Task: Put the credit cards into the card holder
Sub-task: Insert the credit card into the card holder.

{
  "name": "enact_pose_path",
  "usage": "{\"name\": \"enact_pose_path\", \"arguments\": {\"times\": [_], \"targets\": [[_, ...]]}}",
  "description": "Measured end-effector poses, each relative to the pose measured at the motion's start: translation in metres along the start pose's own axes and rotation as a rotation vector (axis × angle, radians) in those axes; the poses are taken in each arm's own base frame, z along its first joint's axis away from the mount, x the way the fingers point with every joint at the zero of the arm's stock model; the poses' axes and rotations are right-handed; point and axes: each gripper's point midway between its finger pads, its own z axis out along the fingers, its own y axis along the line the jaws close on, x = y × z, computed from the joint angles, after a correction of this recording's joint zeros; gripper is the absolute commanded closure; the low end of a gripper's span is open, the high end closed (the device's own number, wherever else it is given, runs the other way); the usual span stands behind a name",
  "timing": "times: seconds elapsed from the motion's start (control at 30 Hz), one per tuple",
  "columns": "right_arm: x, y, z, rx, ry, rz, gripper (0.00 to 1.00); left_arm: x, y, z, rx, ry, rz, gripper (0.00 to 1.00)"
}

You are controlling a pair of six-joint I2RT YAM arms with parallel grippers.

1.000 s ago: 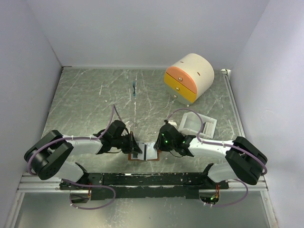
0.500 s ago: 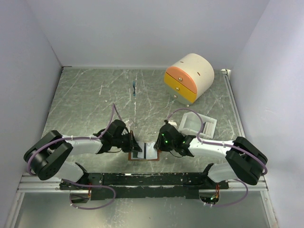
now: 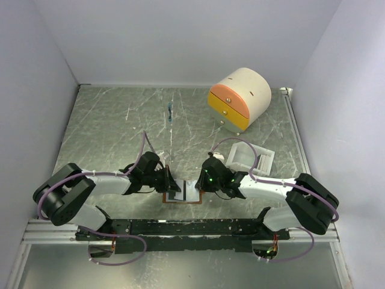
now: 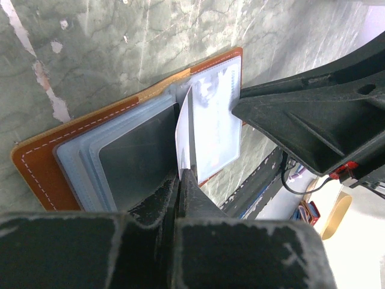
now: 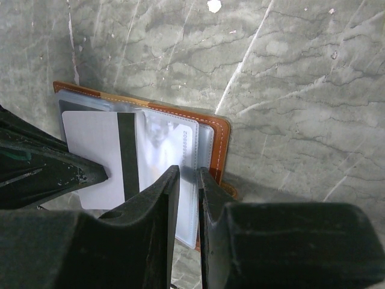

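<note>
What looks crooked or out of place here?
One credit card, pinched by the left gripper, sticks up steeply over the open card holder instead of lying in a pocket. Nothing looks spilled or broken.

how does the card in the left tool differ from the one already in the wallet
The held card is plain white with a black stripe; the pocketed card is printed. The held card is tilted up, pinched in the left tool; the pocketed card lies flat, sleeved in the wallet. Both are thin rectangles.
</note>
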Motion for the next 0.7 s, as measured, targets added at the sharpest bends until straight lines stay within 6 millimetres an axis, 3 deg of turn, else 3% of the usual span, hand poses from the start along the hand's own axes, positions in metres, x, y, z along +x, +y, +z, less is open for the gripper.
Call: {"name": "enact_pose_path", "arguments": {"times": [0.43,0.7], "targets": [[-0.0003,-0.0005,-0.0003,0.003,-0.002,0.0,0.82,0.0,0.0005,0.001,0.009,-0.008,-0.001,0.93],[-0.0004,-0.0007,-0.0005,0.004,-0.004,0.0,0.82,0.0003,0.0012,0.0009,0.012,-0.013,-0.006,0.81]]}}
